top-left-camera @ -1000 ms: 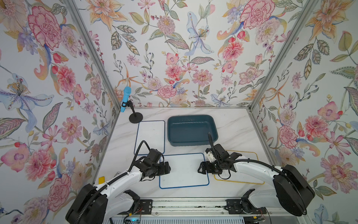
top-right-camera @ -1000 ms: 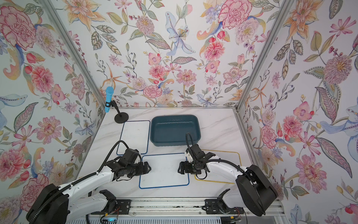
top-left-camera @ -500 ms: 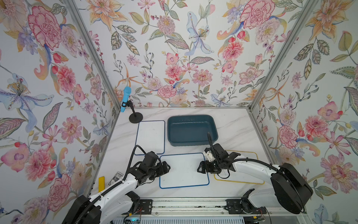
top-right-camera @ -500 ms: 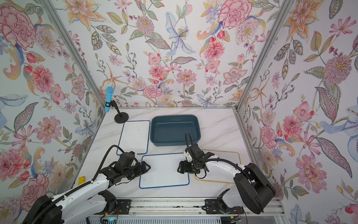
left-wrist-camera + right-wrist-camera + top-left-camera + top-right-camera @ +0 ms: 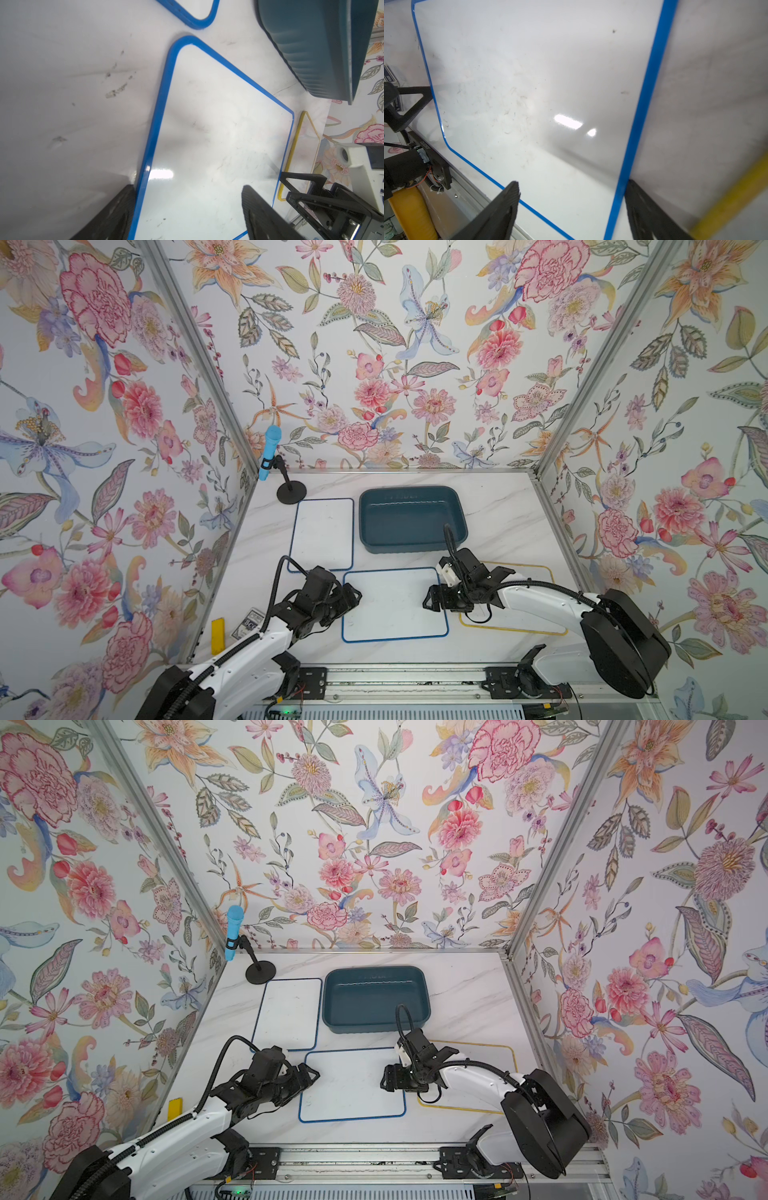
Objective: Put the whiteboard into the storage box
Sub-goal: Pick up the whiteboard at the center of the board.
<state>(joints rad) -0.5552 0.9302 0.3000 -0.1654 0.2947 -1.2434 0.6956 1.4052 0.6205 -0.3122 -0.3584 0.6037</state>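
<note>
Because the blue-framed whiteboard [image 5: 395, 605] lies flat on the worktop [image 5: 498, 510] near the middle of its front edge, it offers nothing to pinch from above. That is likely why the two arms sit low at its opposite short ends. The left gripper [image 5: 353, 598] is at the end toward the worktop's left edge. In the left wrist view its jaws stand wide apart astride the blue frame, one finger [image 5: 116, 209] down outside the frame and the other over the white face. The right gripper [image 5: 430, 601] mirrors it at the far end. In the right wrist view its jaws are likewise parted across the frame, one over the face and one in the narrow strip between this board and the yellow-framed whiteboard [image 5: 534, 574], which lies just beside it toward the right edge. Neither gripper has hold of anything yet. The storage box [image 5: 409, 516] stands empty at the middle of the back edge, just behind the board, with a long side facing it. I judge that a two-handed lift could therefore go straight back without turning. A second blue-framed whiteboard [image 5: 322, 531] lies beside the box on its left, and a microphone on a stand [image 5: 270, 452] occupies the back left corner.
</note>
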